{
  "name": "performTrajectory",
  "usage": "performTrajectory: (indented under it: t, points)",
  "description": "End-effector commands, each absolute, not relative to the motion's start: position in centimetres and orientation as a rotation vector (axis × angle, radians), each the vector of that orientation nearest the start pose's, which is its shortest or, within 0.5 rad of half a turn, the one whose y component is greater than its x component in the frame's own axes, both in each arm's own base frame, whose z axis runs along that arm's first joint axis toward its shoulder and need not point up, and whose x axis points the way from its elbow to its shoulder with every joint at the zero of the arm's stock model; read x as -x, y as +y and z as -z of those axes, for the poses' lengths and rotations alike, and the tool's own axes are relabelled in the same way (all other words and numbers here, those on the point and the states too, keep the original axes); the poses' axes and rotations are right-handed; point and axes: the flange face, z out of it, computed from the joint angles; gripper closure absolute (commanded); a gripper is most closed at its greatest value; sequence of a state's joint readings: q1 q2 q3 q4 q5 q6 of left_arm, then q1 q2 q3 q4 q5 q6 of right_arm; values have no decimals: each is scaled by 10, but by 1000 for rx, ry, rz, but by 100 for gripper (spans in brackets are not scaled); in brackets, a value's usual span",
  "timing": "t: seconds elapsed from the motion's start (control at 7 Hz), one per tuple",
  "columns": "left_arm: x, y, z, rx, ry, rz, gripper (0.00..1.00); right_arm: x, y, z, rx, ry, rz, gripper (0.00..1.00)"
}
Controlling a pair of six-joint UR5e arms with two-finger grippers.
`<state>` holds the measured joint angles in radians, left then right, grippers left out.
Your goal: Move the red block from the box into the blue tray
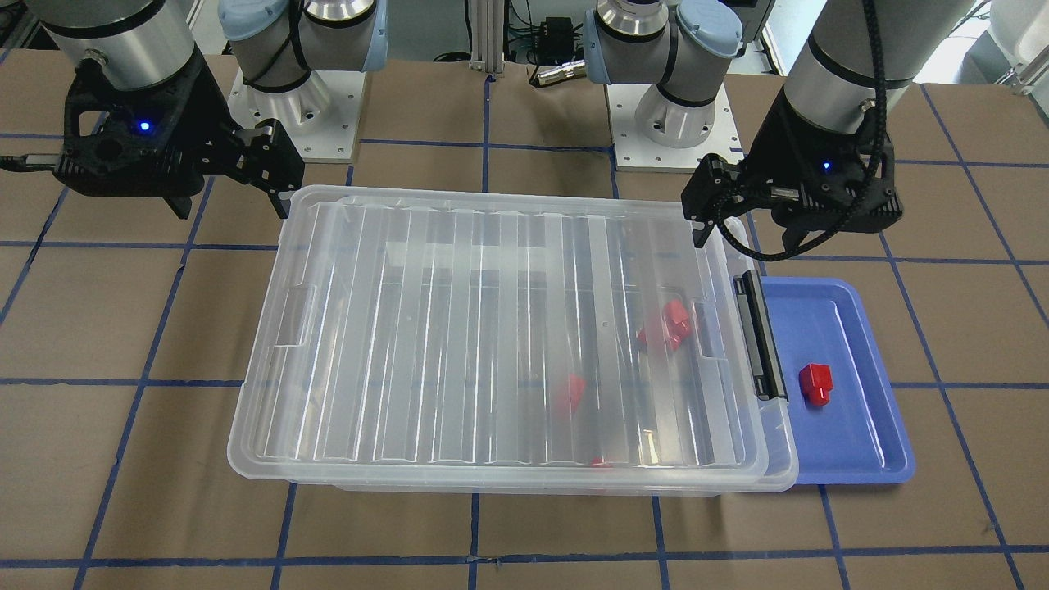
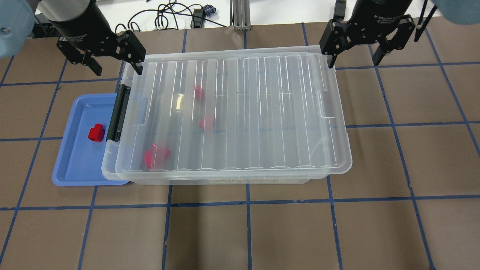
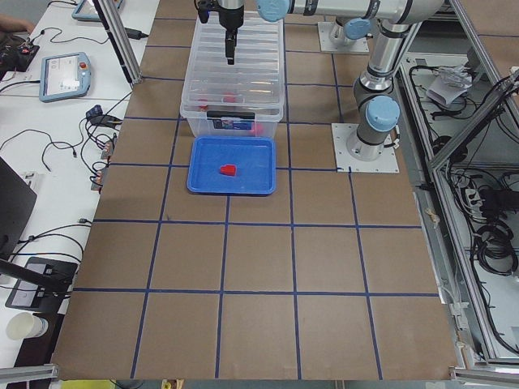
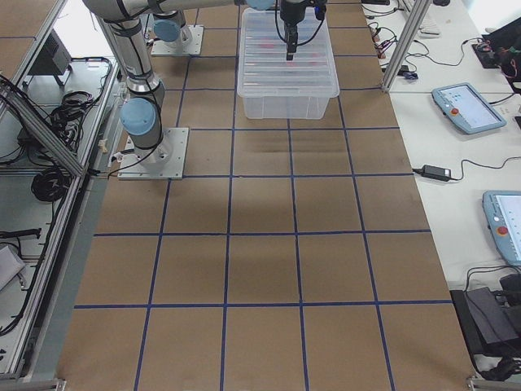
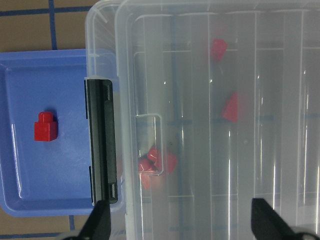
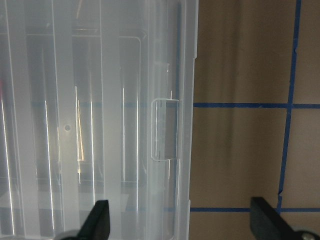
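- One red block lies in the blue tray. It sits near the middle of the tray and does not touch the rim. Nothing holds it.
- The blue tray lies flat on the brown table, on the robot's left side. It is right next to one short end of the box.
- The box is big and see-through. Its clear lid with long ridges lies on top of it.
- A black latch is on the short end by the tray. Seen from above, that end of the box hides a bit of the tray's edge.
- More red blocks lie inside the box, under the lid. Two or so sit bunched near the latch end, and others lie apart from them. They look blurry through the plastic.
- The left gripper hangs over the far corner of the box at the latch end. Its two fingers are spread wide and it holds nothing.
- The right gripper hangs over the other far corner of the box. Its fingers are spread wide too, with nothing between them.
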<state>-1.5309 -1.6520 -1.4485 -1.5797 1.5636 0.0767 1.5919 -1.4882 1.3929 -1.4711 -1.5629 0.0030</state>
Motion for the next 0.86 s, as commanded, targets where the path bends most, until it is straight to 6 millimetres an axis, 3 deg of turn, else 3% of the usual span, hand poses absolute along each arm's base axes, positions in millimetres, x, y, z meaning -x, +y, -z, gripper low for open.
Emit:
performTrajectory:
  t: [0.0,0.71]
  points:
    - [113,-533,-506,-58,3147,49,0,-144,-522,-524,26,3134,-5,0]
    - [112,-536,-501,-55,3141,34,0,-145,-522,-524,26,3132,0,0]
